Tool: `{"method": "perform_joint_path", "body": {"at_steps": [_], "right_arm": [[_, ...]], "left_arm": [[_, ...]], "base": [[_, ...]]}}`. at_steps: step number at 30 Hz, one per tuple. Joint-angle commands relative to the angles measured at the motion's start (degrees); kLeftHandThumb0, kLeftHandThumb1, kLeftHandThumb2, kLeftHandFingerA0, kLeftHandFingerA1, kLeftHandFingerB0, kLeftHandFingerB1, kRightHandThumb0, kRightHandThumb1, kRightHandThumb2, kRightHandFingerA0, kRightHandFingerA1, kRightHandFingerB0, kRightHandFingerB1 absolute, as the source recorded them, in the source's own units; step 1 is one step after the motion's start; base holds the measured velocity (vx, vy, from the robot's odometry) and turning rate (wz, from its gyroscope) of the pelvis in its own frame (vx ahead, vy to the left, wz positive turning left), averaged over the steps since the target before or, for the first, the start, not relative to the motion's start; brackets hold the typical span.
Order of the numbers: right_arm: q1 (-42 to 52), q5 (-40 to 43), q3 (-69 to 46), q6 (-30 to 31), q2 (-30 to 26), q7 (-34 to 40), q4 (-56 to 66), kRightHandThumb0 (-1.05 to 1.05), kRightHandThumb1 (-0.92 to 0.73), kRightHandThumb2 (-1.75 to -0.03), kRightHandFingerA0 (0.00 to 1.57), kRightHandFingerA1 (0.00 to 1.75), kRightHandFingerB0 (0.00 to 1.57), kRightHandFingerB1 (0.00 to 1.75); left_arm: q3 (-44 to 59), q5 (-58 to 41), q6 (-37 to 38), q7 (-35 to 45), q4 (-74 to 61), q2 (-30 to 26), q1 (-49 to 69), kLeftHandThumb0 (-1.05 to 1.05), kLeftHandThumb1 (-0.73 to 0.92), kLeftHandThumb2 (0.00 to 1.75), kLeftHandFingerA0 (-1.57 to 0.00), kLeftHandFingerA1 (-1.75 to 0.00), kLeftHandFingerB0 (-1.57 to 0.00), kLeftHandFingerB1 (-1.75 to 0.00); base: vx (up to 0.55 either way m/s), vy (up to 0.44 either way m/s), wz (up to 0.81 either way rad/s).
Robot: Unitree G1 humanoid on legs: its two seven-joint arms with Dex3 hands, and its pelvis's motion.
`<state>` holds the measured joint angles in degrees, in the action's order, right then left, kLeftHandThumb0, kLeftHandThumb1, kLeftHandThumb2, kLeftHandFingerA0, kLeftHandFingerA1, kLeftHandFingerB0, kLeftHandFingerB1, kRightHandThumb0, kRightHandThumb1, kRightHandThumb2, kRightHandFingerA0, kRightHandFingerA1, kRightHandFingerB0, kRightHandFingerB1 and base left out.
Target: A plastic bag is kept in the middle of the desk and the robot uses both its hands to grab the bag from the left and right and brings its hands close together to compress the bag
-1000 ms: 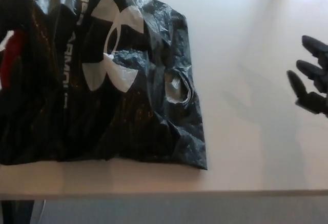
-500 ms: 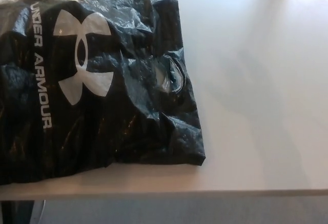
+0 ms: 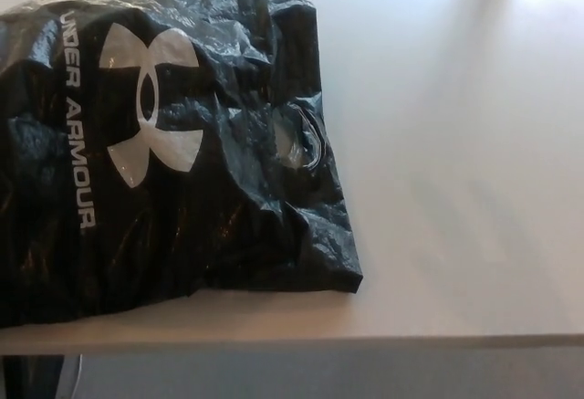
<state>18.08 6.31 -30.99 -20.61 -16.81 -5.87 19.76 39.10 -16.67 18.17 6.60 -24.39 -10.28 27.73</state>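
Observation:
A black plastic bag [image 3: 173, 152] with a white logo and white lettering lies flat and crinkled on the white desk [image 3: 456, 189]. It fills the left half of the head view and runs off the left edge. Its cut-out handle hole [image 3: 299, 139] shows near its right side. Its near right corner lies close to the desk's front edge. Neither of my hands shows in this view.
The desk's front edge [image 3: 365, 337] crosses the bottom of the picture, with grey floor below it. Bare desk top stretches to the right of the bag.
One second ago my right hand showed at the right edge; it has left the view. The bag lay bunched up then and now lies flatter, with the logo further left.

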Motion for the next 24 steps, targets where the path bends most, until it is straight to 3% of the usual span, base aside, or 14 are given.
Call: {"method": "perform_joint_path", "body": {"at_steps": [1,5,7,8,10,11,12,13,14,15,16,17,24], "right_arm": [[19.0,5.2,0.6,-14.0,6.3,-7.5,3.2,-0.37,-0.48,-1.04,0.00,0.49,0.00,0.47],[22.0,3.6,5.0,-16.5,7.6,-8.7,-0.5,-0.38,-0.48,-1.05,0.00,0.49,0.00,0.48],[24.7,0.8,9.3,-21.0,9.3,-9.6,-6.7,-0.37,-0.52,-1.08,0.00,0.49,0.00,0.48],[25.7,0.3,10.2,-21.8,9.2,-10.1,-8.0,-0.81,-0.65,-0.98,0.01,0.41,0.02,0.40],[25.7,-0.4,12.3,-24.2,8.7,-11.1,-11.9,-0.80,-0.63,-0.95,0.02,0.42,0.03,0.41],[25.3,-0.4,13.9,-23.6,7.7,-12.5,-14.0,-0.67,-0.76,-0.76,0.02,0.21,0.04,0.25],[25.3,0.1,15.2,-22.0,6.6,-13.9,-15.2,-0.67,-0.76,-0.76,0.02,0.21,0.04,0.25],[23.8,0.8,16.0,-22.2,5.8,-15.0,-17.8,-0.63,-0.86,-0.71,0.01,0.20,0.04,0.23],[22.5,1.2,16.2,-22.1,5.1,-15.0,-19.2,-0.62,-0.88,-0.71,0.02,0.19,0.04,0.22],[22.0,1.1,16.2,-22.1,4.5,-14.7,-19.3,-0.68,-0.72,-1.04,0.00,0.30,0.00,0.29],[21.9,0.9,16.2,-22.2,4.1,-14.5,-19.3,-0.68,-0.72,-1.04,0.00,0.30,0.00,0.29],[21.8,1.2,16.3,-22.4,3.9,-14.6,-19.7,-0.59,-0.91,-0.73,0.03,0.20,0.05,0.20],[19.3,2.0,17.0,-22.6,2.6,-14.0,-22.2,-0.56,-0.92,-0.76,0.02,0.20,0.05,0.21]], "left_arm": [[-5.1,-12.3,15.6,12.4,1.7,13.4,13.9,-0.75,0.90,0.68,-0.22,-0.35,-0.26,-0.29],[-8.5,-11.8,18.7,16.0,6.9,16.7,16.3,-0.75,0.89,0.67,-0.21,-0.35,-0.24,-0.29],[-12.1,-10.9,20.2,17.8,11.1,19.6,17.1,-0.74,0.87,0.66,-0.24,-0.36,-0.27,-0.30],[-12.8,-10.4,21.7,18.6,13.2,20.0,16.8,-0.73,0.88,0.67,-0.24,-0.36,-0.27,-0.30],[-13.5,-10.6,23.2,20.0,16.8,20.6,16.2,-0.73,0.87,0.66,-0.24,-0.37,-0.27,-0.31],[-14.0,-11.5,22.1,20.6,18.3,21.0,16.1,-0.74,0.86,0.66,-0.23,-0.34,-0.29,-0.30],[-14.5,-12.4,20.5,21.1,19.2,21.3,16.3,-0.74,0.86,0.66,-0.23,-0.34,-0.29,-0.30],[-14.2,-14.5,19.9,22.8,20.9,21.2,15.7,-0.70,0.86,0.65,-0.19,-0.34,-0.26,-0.31],[-14.1,-16.1,19.8,23.8,22.2,20.8,14.5,-0.69,0.85,0.65,-0.19,-0.33,-0.27,-0.31],[-14.1,-16.1,19.6,23.7,22.3,20.4,14.0,-0.70,0.86,0.66,-0.20,-0.35,-0.24,-0.30],[-14.1,-15.8,19.5,23.4,22.0,19.9,13.9,-0.70,0.86,0.66,-0.20,-0.35,-0.24,-0.30],[-14.1,-16.2,19.1,23.6,21.8,19.6,13.9,-0.70,0.87,0.66,-0.18,-0.35,-0.23,-0.31],[-14.3,-17.2,18.3,23.4,20.9,18.7,12.7,-0.71,0.87,0.66,-0.17,-0.35,-0.21,-0.30]], "base": [[0.00,0.000,0.00],[0.00,0.000,0.00],[0.00,0.000,0.00],[0.00,0.000,0.00],[0.00,0.000,0.00],[0.00,0.000,0.00],[0.00,0.000,0.00],[0.00,0.000,0.00],[0.00,0.000,0.00],[0.00,0.000,0.00],[0.00,0.000,0.00],[0.00,0.000,0.00],[0.00,0.000,0.00]]}}
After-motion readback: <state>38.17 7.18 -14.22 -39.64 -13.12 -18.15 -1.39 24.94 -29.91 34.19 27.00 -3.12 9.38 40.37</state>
